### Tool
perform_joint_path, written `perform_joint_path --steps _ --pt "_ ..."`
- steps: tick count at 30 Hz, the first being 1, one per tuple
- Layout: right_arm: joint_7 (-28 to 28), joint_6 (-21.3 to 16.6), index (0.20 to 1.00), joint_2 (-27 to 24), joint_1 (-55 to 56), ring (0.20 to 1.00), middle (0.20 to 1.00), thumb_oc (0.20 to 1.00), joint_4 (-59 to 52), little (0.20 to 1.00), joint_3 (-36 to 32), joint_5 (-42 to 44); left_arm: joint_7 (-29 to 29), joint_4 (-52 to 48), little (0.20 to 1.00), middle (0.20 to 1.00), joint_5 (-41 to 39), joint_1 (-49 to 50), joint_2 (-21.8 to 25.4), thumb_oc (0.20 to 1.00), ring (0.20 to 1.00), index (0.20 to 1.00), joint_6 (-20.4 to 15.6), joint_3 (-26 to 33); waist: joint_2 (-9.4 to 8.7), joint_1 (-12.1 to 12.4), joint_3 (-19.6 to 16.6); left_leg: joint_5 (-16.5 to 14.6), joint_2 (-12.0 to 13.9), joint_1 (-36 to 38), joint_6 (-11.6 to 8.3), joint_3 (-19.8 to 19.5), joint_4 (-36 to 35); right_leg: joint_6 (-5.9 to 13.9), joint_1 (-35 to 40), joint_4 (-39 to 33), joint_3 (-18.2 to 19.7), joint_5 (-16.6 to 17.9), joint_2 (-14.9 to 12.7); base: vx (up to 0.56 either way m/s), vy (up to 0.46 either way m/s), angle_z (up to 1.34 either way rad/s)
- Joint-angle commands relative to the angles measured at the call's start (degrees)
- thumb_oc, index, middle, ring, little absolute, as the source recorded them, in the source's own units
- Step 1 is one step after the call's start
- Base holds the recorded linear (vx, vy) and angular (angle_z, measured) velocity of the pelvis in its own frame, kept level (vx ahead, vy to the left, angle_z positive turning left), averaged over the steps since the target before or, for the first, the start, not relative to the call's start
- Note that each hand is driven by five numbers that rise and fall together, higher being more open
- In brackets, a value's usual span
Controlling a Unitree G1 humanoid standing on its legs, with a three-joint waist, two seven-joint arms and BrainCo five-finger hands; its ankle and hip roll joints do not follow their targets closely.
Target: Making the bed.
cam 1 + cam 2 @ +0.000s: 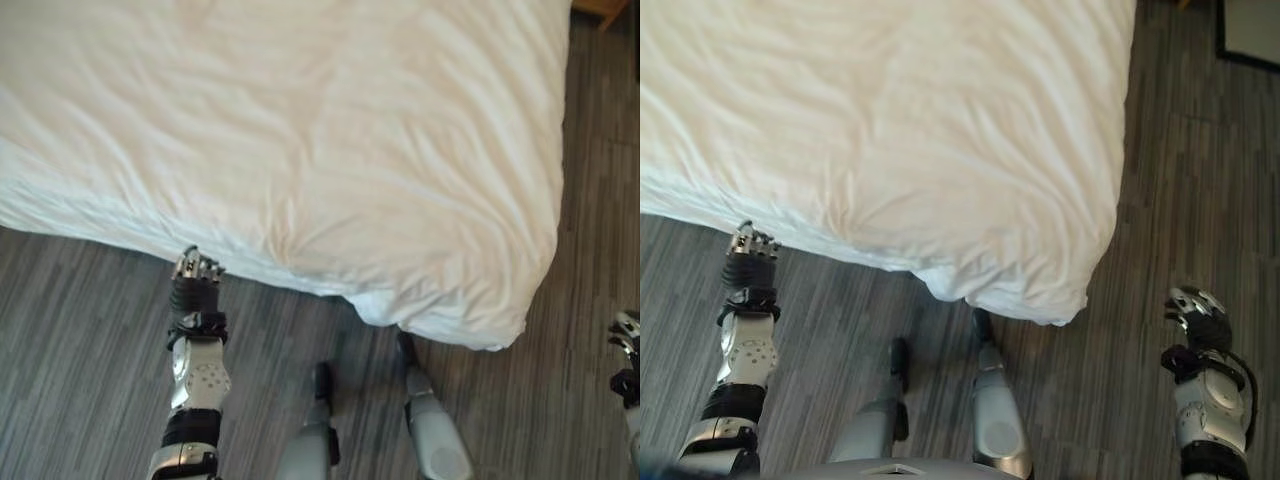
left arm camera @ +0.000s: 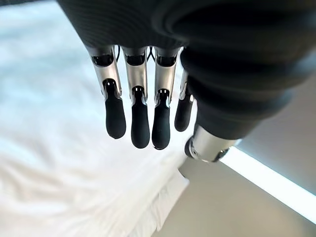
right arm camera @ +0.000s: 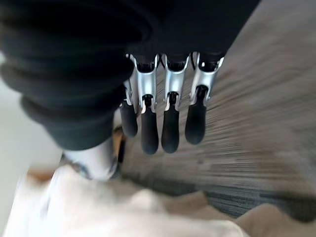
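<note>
A bed with a wrinkled white duvet (image 1: 300,140) takes up the upper part of both eye views, its near corner (image 1: 470,325) drooping toward the floor. My left hand (image 1: 196,272) hovers at the duvet's near edge with fingers (image 2: 136,113) partly curled and nothing in them. My right hand (image 1: 1202,318) hangs over the floor to the right of the bed corner, apart from the cloth. Its fingers (image 3: 168,123) are partly curled and hold nothing.
Grey wood-plank floor (image 1: 90,330) runs along the bed's near side and right side. A brown wooden piece (image 1: 605,10) shows at the far right corner. A dark framed object (image 1: 1252,35) lies on the floor beyond the bed.
</note>
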Motion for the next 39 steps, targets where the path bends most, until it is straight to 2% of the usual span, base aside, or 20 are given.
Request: perform_joint_path --steps 1,5,8,12,16,17,18,19,20,22,25,26,29,31,33,34,35,37,38,39 --pt "-3.0 0.0 1.000 -1.5 -1.4 1.000 1.000 1.000 -4.8 1.000 0.7 -9.1 3.3 -3.2 1.000 1.000 14.4 1.7 1.9 1.000 1.000 1.000 -0.7 -2.4 -0.50 0.8 -5.6 -5.4 2.4 4.5 -1.07 1.5 0.7 0.72 5.7 0.8 -3.8 -8.6 -1.5 0.06 0.043 -0.03" --pt "-0.4 -0.1 1.000 2.9 1.0 1.000 1.000 1.000 -13.7 1.000 3.4 -15.2 1.2 -10.5 1.000 1.000 28.7 8.8 2.8 1.000 1.000 1.000 1.7 -6.0 -1.20 1.7 -7.7 -6.9 2.2 8.6 -0.08 2.6 0.7 0.95 9.0 0.8 -3.3 -8.8 -1.8 0.07 0.062 -0.08" --pt "0.3 0.9 1.000 5.5 3.8 1.000 1.000 1.000 -18.2 1.000 5.5 -22.1 0.0 -14.1 1.000 1.000 29.8 12.6 1.1 1.000 1.000 1.000 3.5 -8.8 -1.83 1.4 -8.1 -7.6 1.8 10.5 0.74 4.3 0.7 1.80 9.5 0.8 -2.1 -7.9 -2.2 -0.01 0.089 -0.24" --pt "0.5 1.9 1.000 7.8 8.5 1.000 1.000 1.000 -21.3 1.000 7.4 -27.5 0.2 -17.3 1.000 1.000 34.4 14.4 1.9 1.000 1.000 1.000 4.5 -12.8 -2.62 0.1 -7.1 -8.4 0.8 12.1 1.97 6.4 0.7 2.84 9.3 1.2 -0.7 -6.7 -2.7 -0.09 0.092 -0.33" --pt "-4.3 2.0 1.000 9.8 12.7 1.000 1.000 1.000 -24.1 1.000 9.6 -37.1 5.4 -18.2 1.000 1.000 39.2 15.4 1.6 1.000 1.000 1.000 3.8 -17.9 -3.52 -2.2 -3.4 -9.2 -0.2 13.2 3.15 9.6 0.7 5.30 5.6 3.7 -1.8 -3.0 -3.7 -0.18 0.069 -0.61" --pt "-7.2 2.3 1.000 9.6 11.7 1.000 1.000 1.000 -23.6 1.000 11.0 -39.7 7.8 -17.0 1.000 1.000 39.7 13.8 1.5 1.000 1.000 1.000 3.8 -19.2 -3.29 -2.3 -1.6 -8.8 0.4 13.3 3.08 10.8 0.7 5.81 3.6 5.8 -5.2 -2.1 -4.4 -0.34 0.034 -1.08" --pt "-11.5 2.8 1.000 10.5 9.7 1.000 1.000 1.000 -24.2 1.000 13.5 -41.1 11.0 -15.4 1.000 1.000 40.9 10.1 1.6 1.000 1.000 1.000 4.1 -22.5 -2.36 -1.5 1.1 -7.8 1.8 13.2 3.03 12.9 0.9 4.41 2.9 9.2 -15.3 -4.7 -6.5 -0.46 0.039 -1.44" --pt "-13.2 3.0 1.000 10.5 8.4 1.000 1.000 1.000 -24.8 1.000 14.8 -41.7 11.9 -14.5 1.000 1.000 42.2 8.0 2.0 1.000 1.000 1.000 4.1 -24.2 -2.04 -0.8 1.9 -7.0 2.6 12.8 2.96 15.0 1.4 3.16 3.7 11.4 -21.3 -6.6 -8.2 -0.42 0.056 -1.21" --pt "-13.9 2.8 1.000 10.6 7.9 1.000 1.000 1.000 -25.5 1.000 15.5 -42.0 12.1 -13.9 1.000 1.000 42.7 7.1 2.1 1.000 1.000 1.000 4.0 -25.1 -1.83 -0.4 2.1 -6.6 3.1 12.8 3.00 16.2 1.7 1.84 4.3 13.7 -24.4 -7.8 -9.3 -0.30 0.021 -1.06" --pt "-14.2 2.3 1.000 11.2 6.6 1.000 1.000 1.000 -26.9 1.000 17.1 -39.7 12.6 -12.8 1.000 1.000 42.3 5.9 1.5 1.000 1.000 1.000 4.2 -26.8 -1.89 -0.1 1.7 -6.0 4.1 12.3 3.27 20.2 3.2 1.12 5.8 17.2 -27.2 -9.1 -11.3 -0.27 0.001 -1.15" --pt "-14.3 2.5 1.000 9.8 5.4 1.000 1.000 1.000 -27.8 1.000 18.5 -40.3 12.0 -13.3 1.000 1.000 40.5 6.1 0.5 1.000 1.000 1.000 4.6 -28.3 -1.94 0.3 0.1 -5.1 4.6 11.6 3.26 24.7 4.3 1.08 9.9 16.7 -25.4 -10.2 -11.5 -0.22 -0.057 -1.08" --pt "-14.1 2.7 1.000 9.3 4.5 1.000 1.000 1.000 -26.9 1.000 19.6 -40.4 12.0 -13.2 1.000 1.000 40.4 6.3 0.1 1.000 1.000 1.000 4.7 -28.8 -1.28 0.7 -0.5 -4.7 5.4 11.7 3.18 27.1 4.7 1.18 10.2 17.8 -26.7 -10.4 -12.3 -0.10 -0.045 -1.08" --pt "-14.2 3.0 1.000 8.4 1.5 1.000 1.000 1.000 -25.5 1.000 20.9 -40.6 11.4 -15.2 1.000 1.000 38.6 7.2 0.2 1.000 1.000 1.000 4.3 -28.2 -0.19 3.5 -1.8 -5.1 7.9 11.4 2.30 32.3 6.4 1.53 15.6 19.3 -37.7 -9.9 -18.0 -0.21 -0.209 -1.22" --pt "-14.2 3.1 1.000 8.7 0.4 1.000 1.000 1.000 -25.0 1.000 21.7 -40.4 11.4 -15.4 1.000 1.000 37.5 8.0 0.1 1.000 1.000 1.000 4.4 -28.3 -0.40 4.6 -2.9 -3.4 9.5 10.5 1.42 34.9 7.4 2.00 17.8 17.7 -38.6 -10.9 -17.4 -0.16 -0.257 -1.36" --pt "-14.4 2.8 1.000 8.3 -0.5 1.000 1.000 1.000 -25.6 1.000 22.1 -39.6 11.7 -15.4 1.000 1.000 36.7 8.7 -0.2 1.000 1.000 1.000 4.0 -27.4 0.25 4.8 -3.4 -0.4 12.8 10.3 -0.99 36.4 7.7 1.75 18.0 11.9 -36.6 -13.9 -13.1 -0.11 -0.425 -1.46" --pt "-14.3 2.8 1.000 8.1 -0.5 1.000 1.000 1.000 -25.7 1.000 22.2 -39.5 11.7 -15.3 1.000 1.000 36.7 8.7 -0.3 1.000 1.000 1.000 4.0 -27.3 0.54 5.0 -3.5 -0.1 13.3 10.3 -1.30 36.7 7.7 1.48 17.9 11.5 -36.4 -13.8 -12.6 -0.07 -0.455 -1.33" --pt "-13.7 2.3 1.000 7.3 -0.8 1.000 1.000 1.000 -26.6 1.000 22.7 -39.7 12.2 -14.9 1.000 1.000 36.4 9.5 -0.9 1.000 1.000 1.000 3.6 -26.5 0.97 4.2 -3.2 0.8 15.1 10.6 -2.61 36.4 8.6 0.67 17.9 8.2 -34.2 -14.7 -9.6 0.00 -0.227 -1.05" --pt "-13.5 2.0 1.000 6.4 -0.9 1.000 1.000 1.000 -27.4 1.000 22.8 -39.9 12.6 -14.3 1.000 1.000 36.3 9.8 -1.6 1.000 1.000 1.000 3.2 -26.1 1.70 4.0 -2.6 0.9 17.1 10.8 -3.65 36.9 10.6 -0.03 18.7 6.2 -33.7 -15.1 -7.9 0.00 -0.281 -1.23" --pt "-13.6 1.8 1.000 5.8 -2.1 1.000 1.000 1.000 -27.6 1.000 23.5 -39.8 13.6 -13.7 1.000 1.000 35.9 9.6 -1.8 1.000 1.000 1.000 3.0 -25.8 1.75 4.5 -1.2 2.1 18.6 9.8 -4.79 33.8 14.2 -1.13 19.0 5.5 -32.0 -15.7 -6.3 0.00 -0.273 -1.28" --pt "-13.6 1.7 1.000 5.5 -2.5 1.000 1.000 1.000 -28.1 1.000 24.1 -39.9 14.3 -13.5 1.000 1.000 35.4 9.7 -2.2 1.000 1.000 1.000 2.7 -25.1 1.95 5.3 -0.4 2.0 17.8 9.5 -4.57 29.2 14.8 -1.64 18.9 5.0 -30.6 -16.4 -5.2 -0.06 -0.257 -1.47"
